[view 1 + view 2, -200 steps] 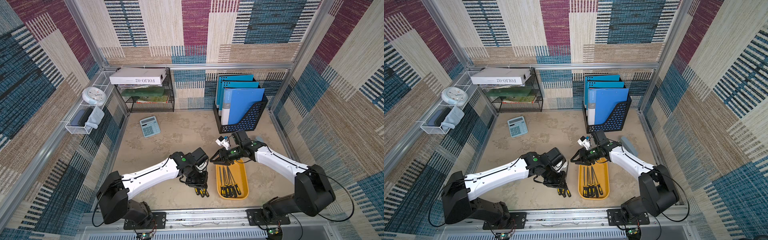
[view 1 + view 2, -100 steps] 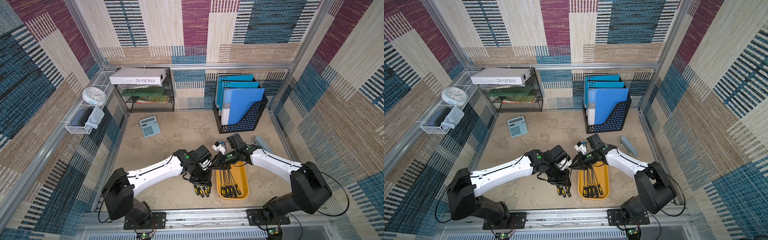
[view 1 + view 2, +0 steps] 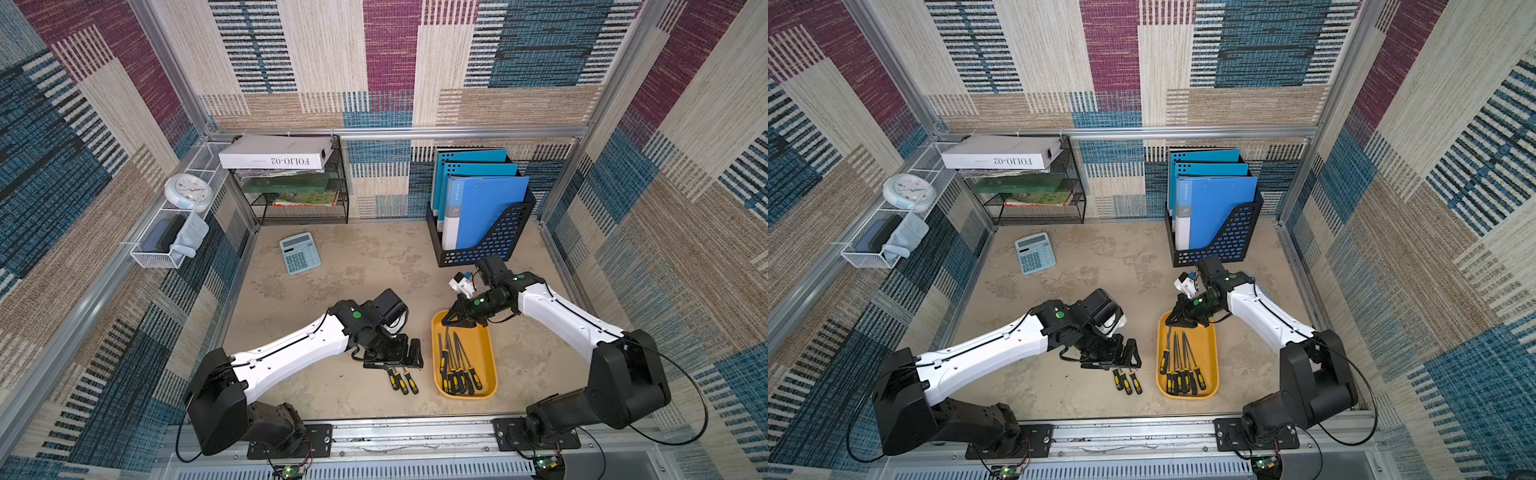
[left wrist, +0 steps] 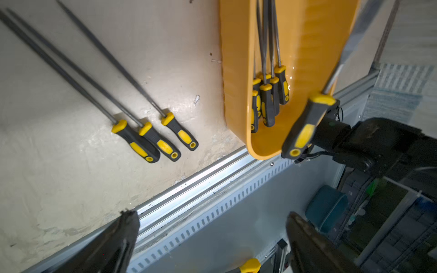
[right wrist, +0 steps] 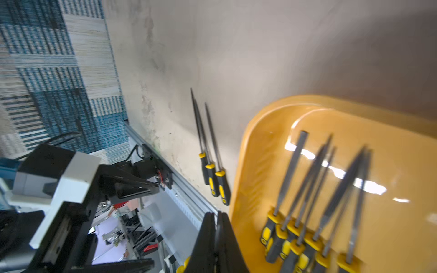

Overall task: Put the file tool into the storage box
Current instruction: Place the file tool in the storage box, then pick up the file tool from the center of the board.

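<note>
Beige tabletop (image 3: 353, 266), left arm (image 3: 291, 353) low, jaws wide, right arm's (image 3: 552, 311) jaws pinching file (image 4: 307, 123) over storage box (image 3: 486, 361)

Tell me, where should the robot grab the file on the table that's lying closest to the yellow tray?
Probably by its chunky black-and-yellow handle, with the open left gripper coming straight down. That file lies flat on the table, the handle is its thickest part, and it sits slightly apart from the other two files.

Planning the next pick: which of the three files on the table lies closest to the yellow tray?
The lone file tool, angled apart; the other two lie side by side, farther from the storage box.
</note>
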Controlling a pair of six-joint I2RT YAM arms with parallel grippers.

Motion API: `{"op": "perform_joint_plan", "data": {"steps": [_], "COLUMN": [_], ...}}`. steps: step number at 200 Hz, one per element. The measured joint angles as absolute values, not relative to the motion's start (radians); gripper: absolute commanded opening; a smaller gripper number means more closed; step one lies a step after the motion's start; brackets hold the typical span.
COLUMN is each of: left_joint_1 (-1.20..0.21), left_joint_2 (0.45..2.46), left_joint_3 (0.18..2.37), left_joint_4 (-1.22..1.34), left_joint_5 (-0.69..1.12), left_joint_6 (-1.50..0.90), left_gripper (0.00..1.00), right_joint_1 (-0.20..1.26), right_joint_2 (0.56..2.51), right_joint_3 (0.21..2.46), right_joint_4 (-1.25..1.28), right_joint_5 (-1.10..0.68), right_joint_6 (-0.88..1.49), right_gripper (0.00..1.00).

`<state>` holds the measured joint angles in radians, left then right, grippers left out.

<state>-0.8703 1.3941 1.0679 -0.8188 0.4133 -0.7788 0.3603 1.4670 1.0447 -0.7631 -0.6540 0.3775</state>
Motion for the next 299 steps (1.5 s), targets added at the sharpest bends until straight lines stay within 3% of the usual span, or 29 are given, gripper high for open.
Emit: {"op": "perform_joint_plan", "data": {"steps": [68,144,162,213,248,299], "left_joint_1": [-0.832,-0.831,-0.831,-0.833,-0.848,-0.889], "left_joint_2": [1.368,1.369,1.372,1.412,1.455,1.552], "left_joint_3": [0.998,0.919,0.905,0.888,0.888,0.925], "left_joint_4": [-0.828,-0.798,-0.785,-0.756,-0.754,-0.764], "left_joint_5": [0.366,0.358,0.35,0.34,0.337,0.303], "left_joint_6": [-0.81,-0.87,-0.888,-0.92,-0.957,-0.986], "left_gripper": [0.99,0.97,0.96,0.9,0.75,0.66], "right_joint_1": [0.353,0.385,0.393,0.403,0.402,0.402], "right_joint_2": [1.557,1.605,1.614,1.61,1.575,1.547], "right_joint_3": [1.056,1.012,0.999,0.979,1.006,1.083], "right_joint_4": [-0.938,-0.897,-0.881,-0.851,-0.859,-0.878], "right_joint_5": [-0.415,-0.369,-0.372,-0.376,-0.368,-0.352], "right_joint_6": [0.216,0.203,0.204,0.211,0.221,0.229], "right_gripper": [0.0,0.02,0.07,0.35,0.38,0.37]}}
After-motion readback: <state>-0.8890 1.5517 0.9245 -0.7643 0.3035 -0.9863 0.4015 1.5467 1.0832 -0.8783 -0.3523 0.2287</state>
